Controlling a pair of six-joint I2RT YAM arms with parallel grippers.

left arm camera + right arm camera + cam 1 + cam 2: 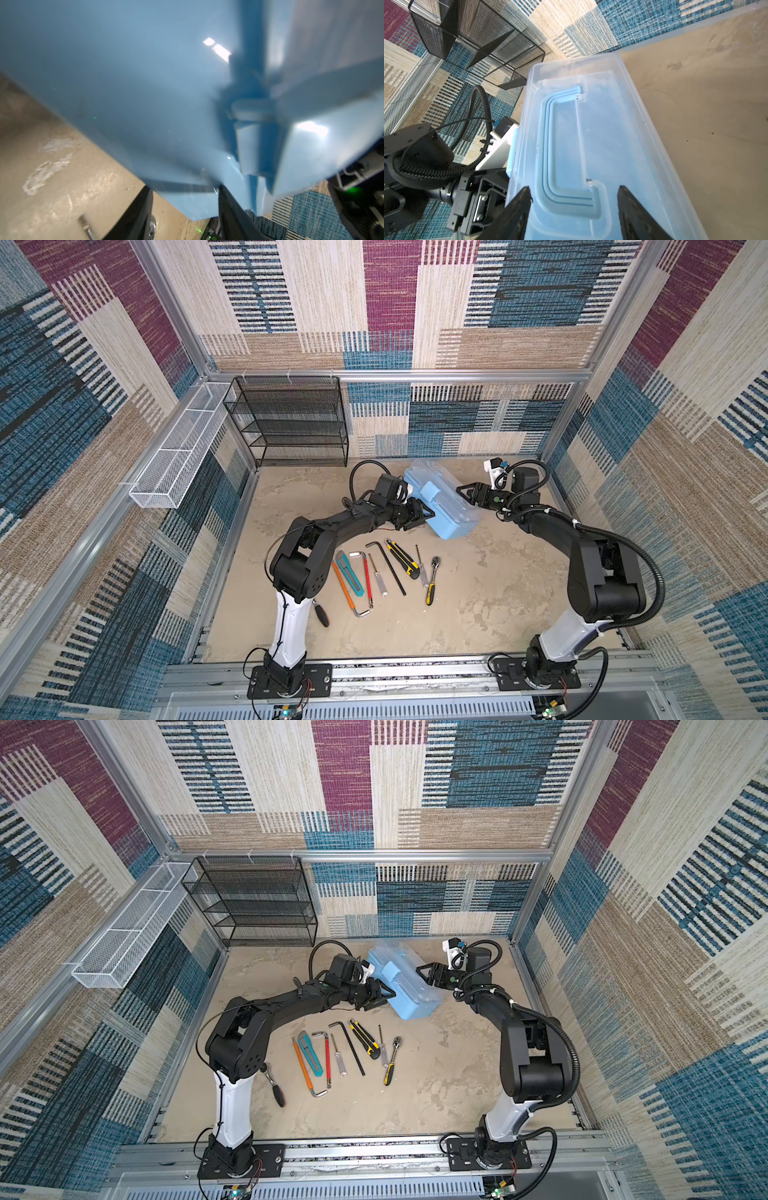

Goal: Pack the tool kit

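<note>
Nearest, we see row of hand tools loose on table. Behind them, light blue toolbox between both grippers. Left gripper at latch side; we cannot tell if clamped. Right gripper part open at clear lid. Farthest, black mesh rack.

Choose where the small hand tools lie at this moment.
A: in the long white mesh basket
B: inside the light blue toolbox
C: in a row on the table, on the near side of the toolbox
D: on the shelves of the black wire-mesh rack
C: in both top views the hand tools lie side by side on the bare table, apart from the light blue toolbox and nearer the camera than it.
</note>
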